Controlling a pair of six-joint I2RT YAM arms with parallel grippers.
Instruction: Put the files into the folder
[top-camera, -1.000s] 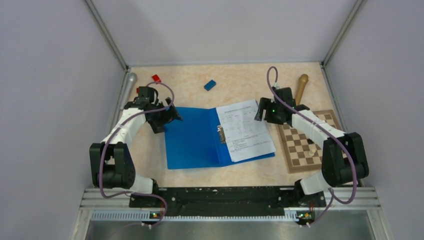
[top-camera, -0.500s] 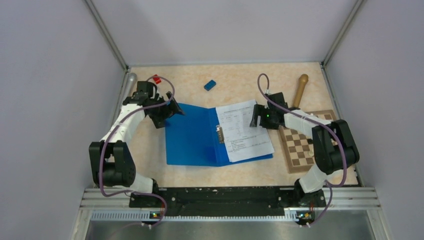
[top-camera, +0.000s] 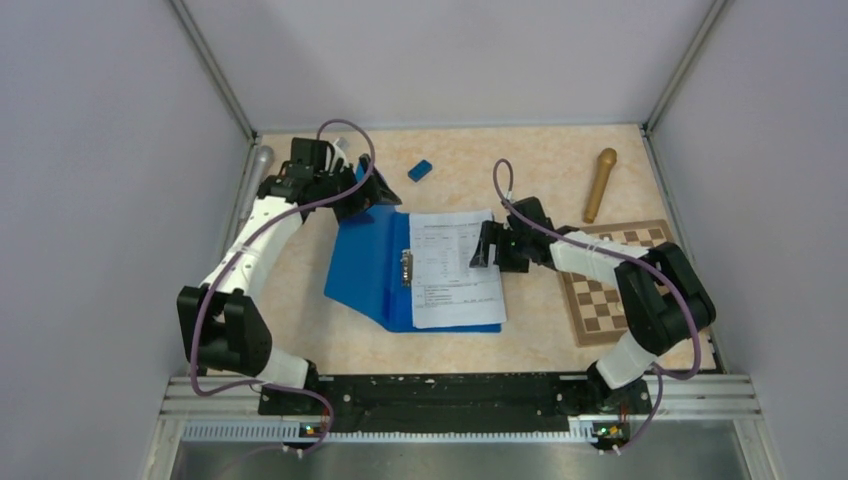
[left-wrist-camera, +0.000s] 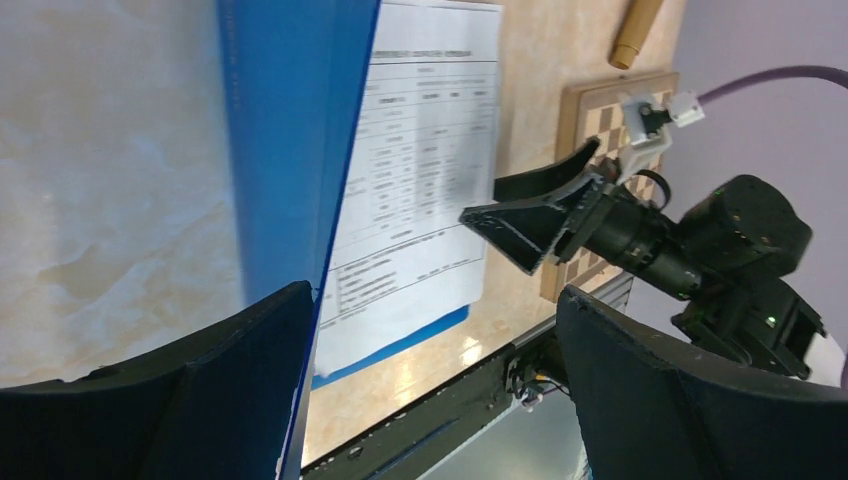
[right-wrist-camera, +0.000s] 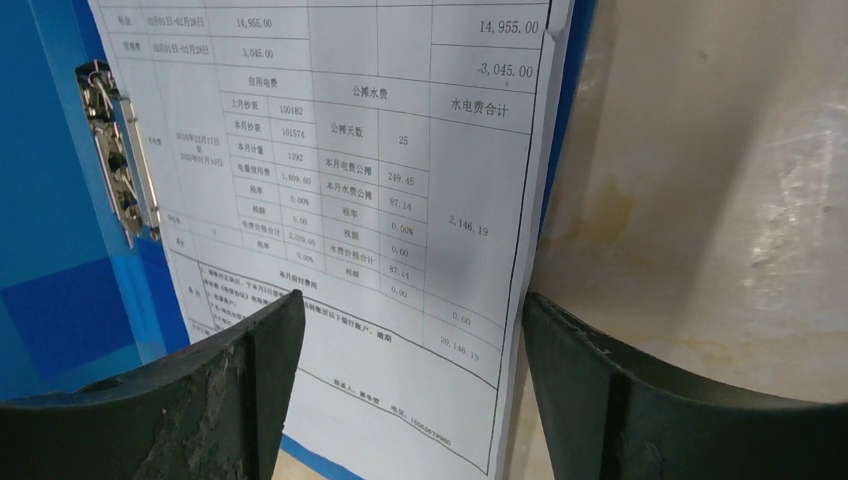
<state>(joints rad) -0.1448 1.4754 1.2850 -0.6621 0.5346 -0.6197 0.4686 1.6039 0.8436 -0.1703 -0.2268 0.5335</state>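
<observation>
White printed paper sheets (top-camera: 455, 270) lie in the open bright-blue plastic folder (top-camera: 365, 268), with a wooden chessboard (top-camera: 600, 295) to the right and a small blue block (top-camera: 420, 170) behind. Left end effector (top-camera: 372, 196) and right end effector (top-camera: 485, 245) gape open. The tabletop (top-camera: 520, 350) offers room along its near edge.

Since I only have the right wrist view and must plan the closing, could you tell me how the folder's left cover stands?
Observer: The folder's left cover is tilted up off the table, leaning toward the files, with the left arm at its far corner.
Operator: Thank you; is that arm gripping it?
Observer: No; the left wrist view shows its jaws wide open, not clamped on the cover.
Operator: And what lies right of the folder?
Observer: A chessboard lies on the table, apart from the folder, partly under the right arm.
</observation>
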